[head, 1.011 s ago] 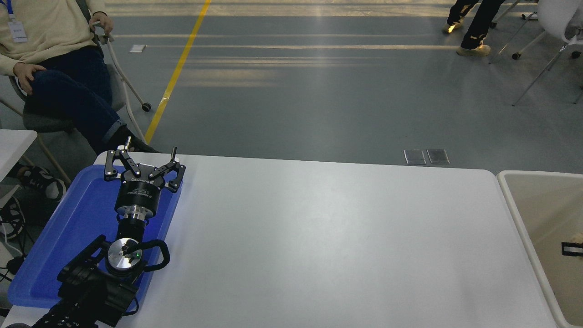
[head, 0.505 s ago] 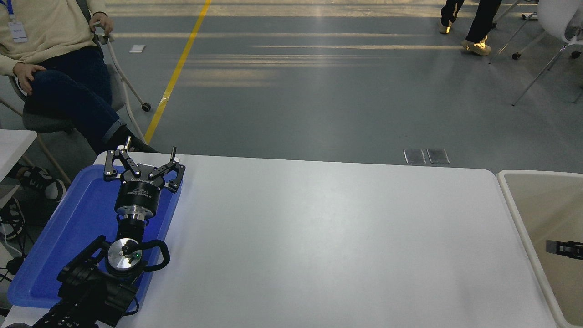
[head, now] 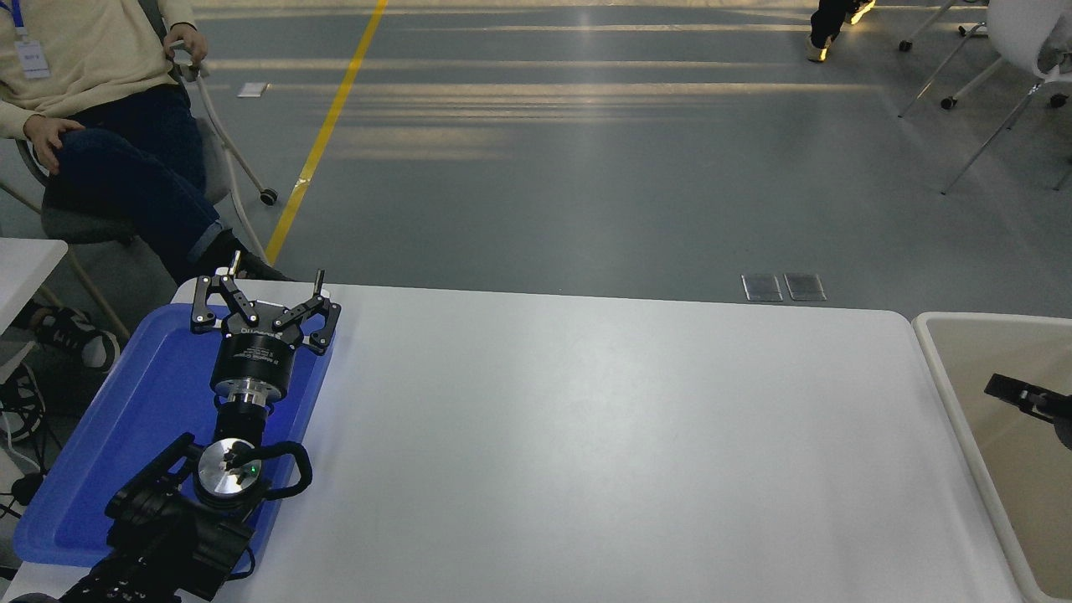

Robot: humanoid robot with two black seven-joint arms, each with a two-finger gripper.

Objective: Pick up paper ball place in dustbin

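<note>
While the right gripper [head: 1028, 399] pokes over the dustbin [head: 938, 368] at the right edge, its grasp unreadable, no paper ball shows; the left gripper [head: 261, 301] gapes empty above the blue tray [head: 100, 452], lower left.

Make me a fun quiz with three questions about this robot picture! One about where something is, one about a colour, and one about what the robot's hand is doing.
1. Where is the dustbin?
A. at the table's right end
B. on the blue tray
C. on the floor by the yellow line

2. What colour is the tray?
A. red
B. blue
C. green

3. How is the left gripper?
A. shut on a paper ball
B. shut on a cup
C. open and empty

Answers:
1. A, its cream rim borders the white table on the right.
2. B, it is bright blue.
3. C, its fingers are spread with nothing between.
</note>
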